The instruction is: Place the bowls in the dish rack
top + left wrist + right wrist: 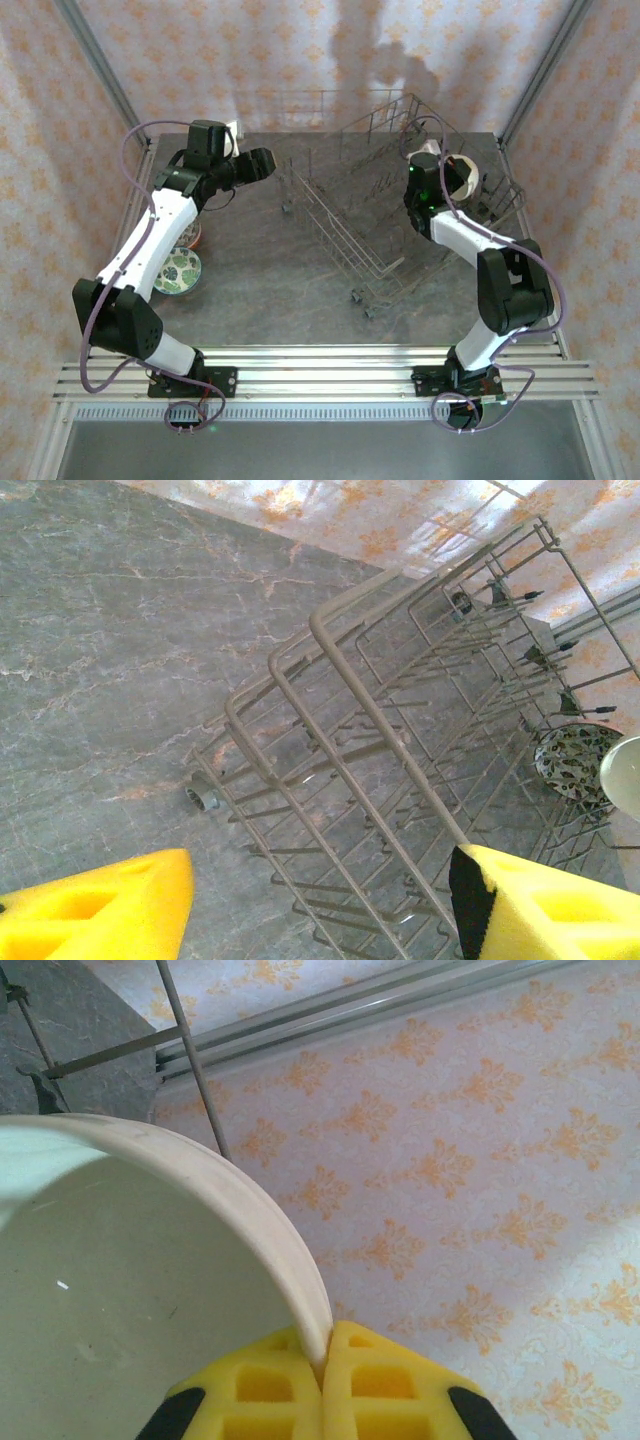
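Observation:
The wire dish rack (375, 215) stands on the right half of the table. My right gripper (443, 178) hovers over its right side, shut on the rim of a white bowl (460, 172). In the right wrist view the yellow fingers (260, 1390) pinch that white bowl (120, 1280) at its edge, gripper (322, 1365). My left gripper (264, 162) is open and empty just left of the rack. Its view looks along the dish rack (380, 740), gripper (320, 920); a green-patterned bowl (575, 762) stands among the far tines. Another green-patterned bowl (178, 272) lies on the table under the left arm.
A red-rimmed bowl (194, 236) peeks out beside the left arm, mostly hidden. The rack has a small wheel (203, 798) at its near corner. Patterned walls close in the table on three sides.

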{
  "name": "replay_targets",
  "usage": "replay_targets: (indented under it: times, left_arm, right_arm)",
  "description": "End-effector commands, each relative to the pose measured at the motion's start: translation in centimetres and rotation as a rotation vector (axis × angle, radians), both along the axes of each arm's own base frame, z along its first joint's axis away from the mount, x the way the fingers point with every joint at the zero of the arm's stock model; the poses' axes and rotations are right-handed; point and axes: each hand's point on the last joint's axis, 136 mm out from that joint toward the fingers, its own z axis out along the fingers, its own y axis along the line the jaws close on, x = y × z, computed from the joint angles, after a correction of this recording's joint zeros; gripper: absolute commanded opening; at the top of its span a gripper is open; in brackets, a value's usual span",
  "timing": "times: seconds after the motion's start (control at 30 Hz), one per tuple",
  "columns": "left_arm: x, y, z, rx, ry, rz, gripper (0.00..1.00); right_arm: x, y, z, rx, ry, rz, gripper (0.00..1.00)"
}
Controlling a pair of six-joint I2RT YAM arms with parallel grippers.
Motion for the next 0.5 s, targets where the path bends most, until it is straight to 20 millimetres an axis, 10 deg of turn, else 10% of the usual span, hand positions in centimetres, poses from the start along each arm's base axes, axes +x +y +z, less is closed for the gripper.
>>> replay_targets:
  times: [0.0,0.47]
  left_arm:
    - [0.71,0.09,-0.22,-0.026,-0.004,0.005,0.7]
    - [0.59,-0.02,-0.24,-0.046,-0.02,0.009,0.7]
  right_arm:
    - [-0.35,0.09,0.15,-0.039,0.007,0.004,0.0]
    - [-0.2,0.52,0.99,-0.136,-0.005,0.034,0.0]
